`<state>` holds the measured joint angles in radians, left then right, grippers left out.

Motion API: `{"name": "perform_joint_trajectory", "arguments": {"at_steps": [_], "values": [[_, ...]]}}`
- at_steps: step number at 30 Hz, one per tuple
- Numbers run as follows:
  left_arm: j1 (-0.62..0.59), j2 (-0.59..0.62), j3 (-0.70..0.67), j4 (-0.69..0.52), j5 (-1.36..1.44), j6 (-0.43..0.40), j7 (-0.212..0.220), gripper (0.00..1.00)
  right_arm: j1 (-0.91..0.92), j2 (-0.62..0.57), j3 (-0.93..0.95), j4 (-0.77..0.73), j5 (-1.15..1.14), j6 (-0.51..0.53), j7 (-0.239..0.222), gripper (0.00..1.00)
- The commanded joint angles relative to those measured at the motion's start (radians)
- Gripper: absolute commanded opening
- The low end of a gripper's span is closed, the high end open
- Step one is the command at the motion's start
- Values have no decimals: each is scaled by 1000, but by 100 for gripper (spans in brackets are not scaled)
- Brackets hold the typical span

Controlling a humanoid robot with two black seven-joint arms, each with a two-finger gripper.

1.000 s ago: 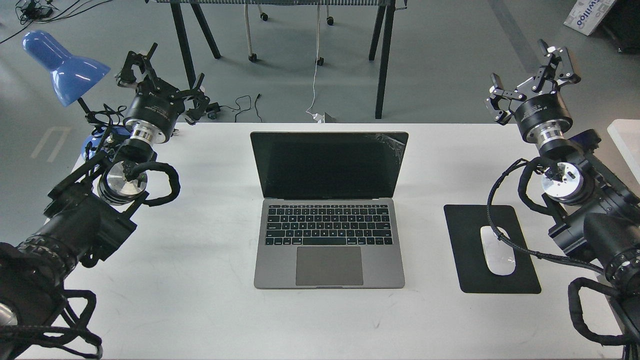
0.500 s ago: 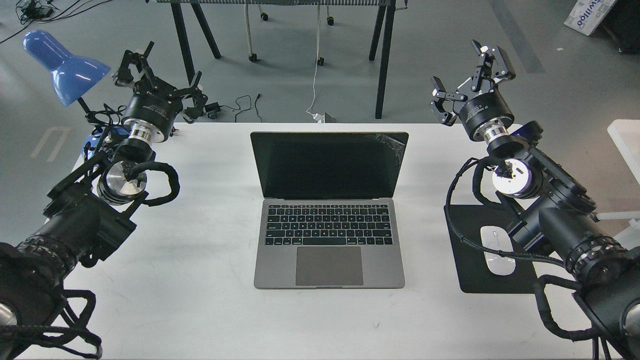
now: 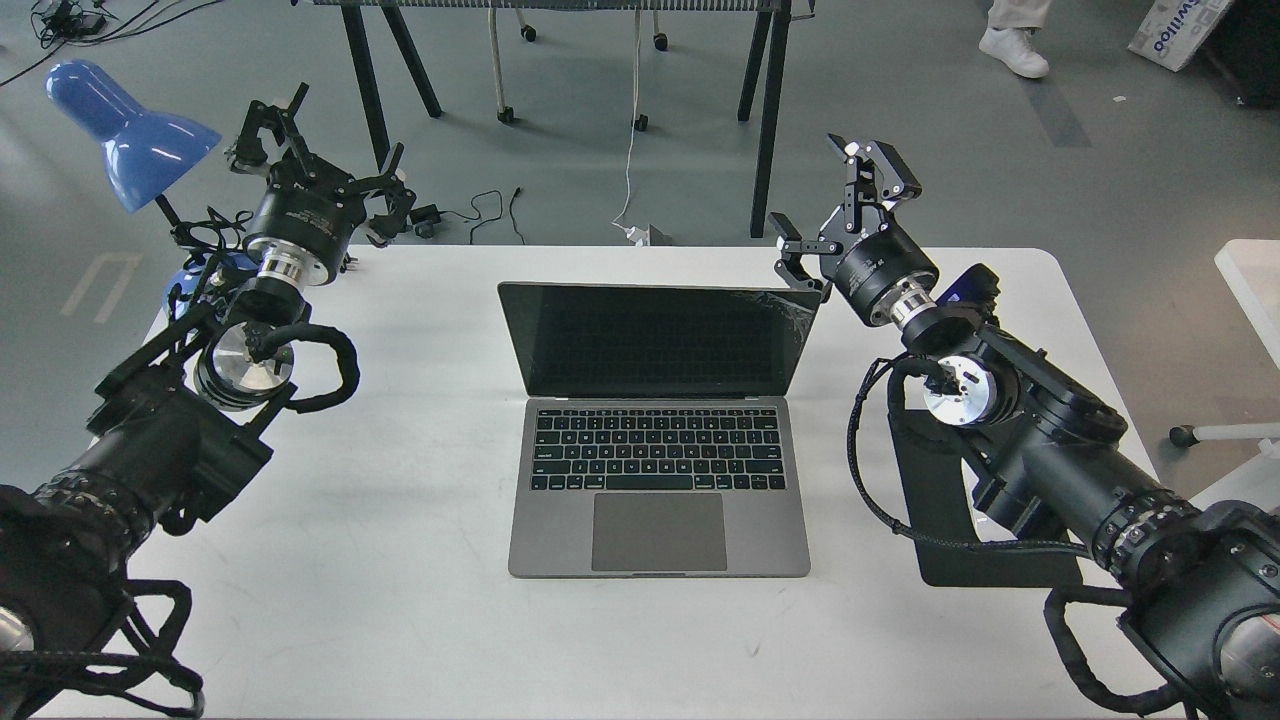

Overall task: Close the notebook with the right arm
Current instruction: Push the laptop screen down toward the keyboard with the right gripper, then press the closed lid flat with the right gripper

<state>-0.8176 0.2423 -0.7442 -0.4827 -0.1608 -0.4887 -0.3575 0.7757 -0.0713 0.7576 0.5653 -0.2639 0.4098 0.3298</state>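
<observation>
Moved in since earlier: right gripper (image 3: 835,215), open and empty, beside notebook (image 3: 658,430) lid's cracked corner; stiff hinged lid, push top edge.

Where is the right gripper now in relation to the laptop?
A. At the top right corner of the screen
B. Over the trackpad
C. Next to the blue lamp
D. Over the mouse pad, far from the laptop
A: the right gripper, its fingers spread open, sits right at the cracked top right corner of the laptop screen; whether it touches the lid cannot be told.
</observation>
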Motion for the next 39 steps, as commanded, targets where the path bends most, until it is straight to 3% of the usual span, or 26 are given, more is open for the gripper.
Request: {"name": "perform_joint_trajectory", "arguments": {"at_steps": [1,9,28,39], "values": [[0,0,0,0,0,0,0,100,-55,-71,-24,128,-2,1,-3,100],[0,0,0,0,0,0,0,100,-95,-147,-170,203,-2,1,-3,100],[0,0,0,0,0,0,0,100,-102,-156,-472,200,-51,-8,3,100],[-1,0,0,0,0,0,0,100,-113,-154,-505,192,-95,-59,-28,100]]}}
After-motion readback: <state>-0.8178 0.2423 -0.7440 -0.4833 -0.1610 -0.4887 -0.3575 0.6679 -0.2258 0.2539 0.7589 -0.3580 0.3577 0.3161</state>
